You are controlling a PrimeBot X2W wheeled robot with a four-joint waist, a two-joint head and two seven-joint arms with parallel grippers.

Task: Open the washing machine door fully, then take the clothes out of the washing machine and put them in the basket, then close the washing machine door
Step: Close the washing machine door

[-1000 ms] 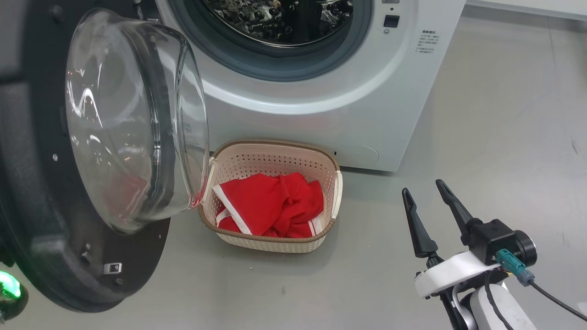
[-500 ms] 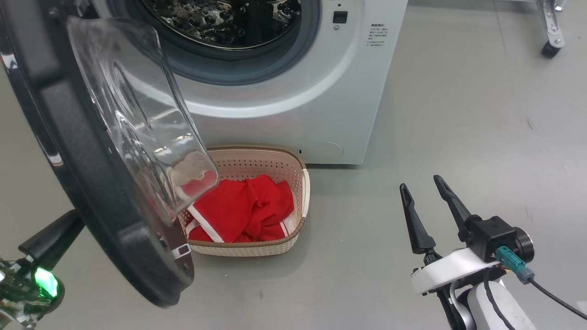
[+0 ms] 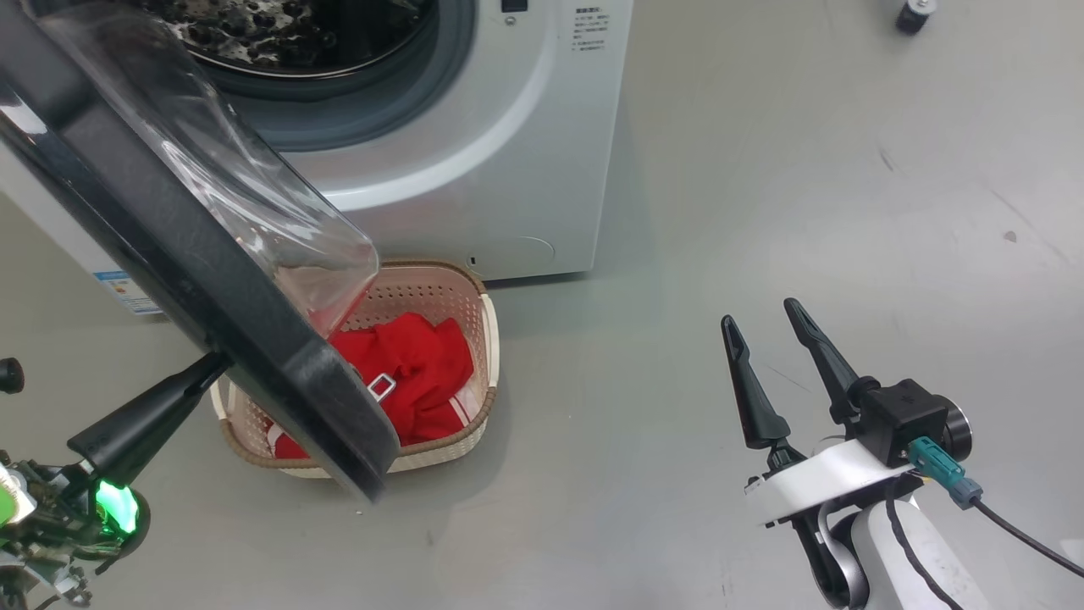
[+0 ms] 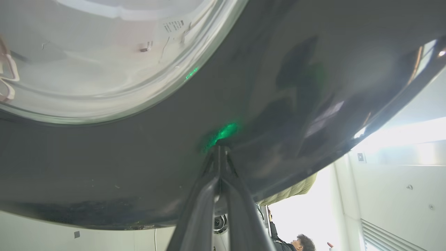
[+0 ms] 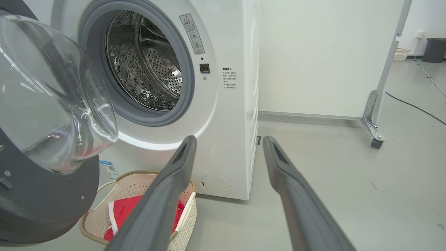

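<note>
Presumably heavy, rigid, slick: push the washing machine door (image 3: 212, 288) on its black rim, not the glass. Hangs partway open above the basket (image 3: 489, 339) holding the clothes (image 3: 419, 373). Pressed by left gripper (image 4: 220, 149), fingers together; right gripper (image 3: 760, 312) spread, idle.

The left gripper (image 4: 219, 150), two long dark tapered fingers, is closed to a single point, and its tips seem to press on something just ahead. A green light (image 3: 114, 506) glows at its wrist. The right gripper (image 3: 760, 312) points up from its white wrist bracket (image 3: 826, 490) and pale forearm (image 3: 919, 563), its fingers spread wide.
</note>
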